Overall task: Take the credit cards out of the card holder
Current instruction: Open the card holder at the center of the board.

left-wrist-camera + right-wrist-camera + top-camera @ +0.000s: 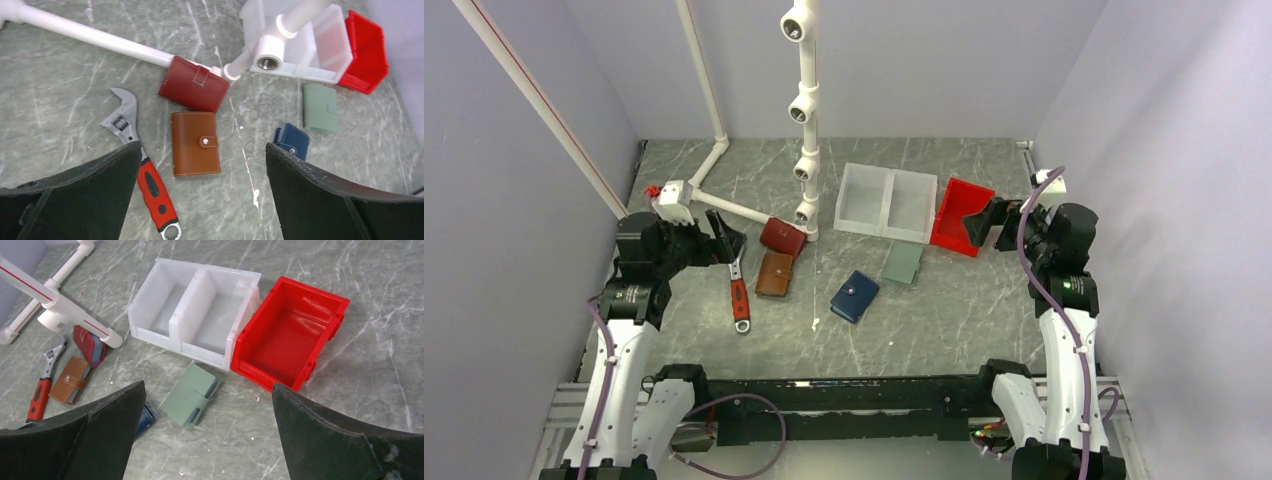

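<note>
1. card holder [855, 296]: navy, folded shut, snap stud facing up. you will find it flat on the grey marbled table [874, 335], near the middle, between the brown wallet [774, 273] and the grey-green wallet [903, 264]. it lies just beside the grey-green one and apart from both. what it holds is hidden.
2. left gripper [721, 235]: your fingers are spread wide with nothing between them. it hangs over the head end of the red-handled wrench [739, 290], well apart from the card holder.
3. right gripper [976, 225]: spread wide too, holding nothing, raised at the near side of the red bin [954, 200].
4. dark red wallet [783, 237]: closed, lying against the foot of the white pipe frame [804, 110], just behind the brown wallet.
5. white two-compartment bin [886, 202]: touching the red bin's left wall, with the grey-green wallet just in front of it.
</note>
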You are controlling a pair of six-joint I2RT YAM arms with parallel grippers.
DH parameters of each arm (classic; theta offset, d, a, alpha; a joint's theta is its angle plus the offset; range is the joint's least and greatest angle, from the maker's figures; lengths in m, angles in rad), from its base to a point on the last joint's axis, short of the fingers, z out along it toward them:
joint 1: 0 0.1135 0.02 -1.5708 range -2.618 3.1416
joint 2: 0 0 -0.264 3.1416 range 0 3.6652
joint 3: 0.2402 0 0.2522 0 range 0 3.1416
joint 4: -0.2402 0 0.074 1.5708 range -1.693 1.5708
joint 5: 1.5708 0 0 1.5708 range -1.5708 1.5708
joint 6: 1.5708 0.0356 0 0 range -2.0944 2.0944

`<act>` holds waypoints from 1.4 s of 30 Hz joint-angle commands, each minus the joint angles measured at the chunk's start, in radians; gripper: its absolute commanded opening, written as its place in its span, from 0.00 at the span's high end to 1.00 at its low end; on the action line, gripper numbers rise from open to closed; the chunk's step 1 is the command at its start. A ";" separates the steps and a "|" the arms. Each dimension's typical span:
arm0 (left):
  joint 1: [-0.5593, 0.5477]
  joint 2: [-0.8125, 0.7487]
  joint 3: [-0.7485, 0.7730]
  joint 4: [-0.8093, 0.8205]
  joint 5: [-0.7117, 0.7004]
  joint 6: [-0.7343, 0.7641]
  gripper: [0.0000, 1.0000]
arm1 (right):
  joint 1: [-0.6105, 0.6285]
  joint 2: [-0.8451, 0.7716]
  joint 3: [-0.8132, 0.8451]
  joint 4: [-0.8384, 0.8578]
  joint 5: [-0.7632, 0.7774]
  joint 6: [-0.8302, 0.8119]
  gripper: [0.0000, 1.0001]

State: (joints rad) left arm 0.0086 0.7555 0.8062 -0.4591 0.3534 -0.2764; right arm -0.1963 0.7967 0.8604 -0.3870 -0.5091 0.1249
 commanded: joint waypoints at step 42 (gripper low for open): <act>-0.530 0.091 -0.180 0.294 0.090 -0.477 0.01 | 0.008 0.121 -0.066 -0.207 -0.676 -0.611 0.00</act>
State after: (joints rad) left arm -0.4603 0.8246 0.6537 -0.2901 0.5488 -0.7021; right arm -0.1932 0.9092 0.7391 -0.5594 -1.1538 -0.4278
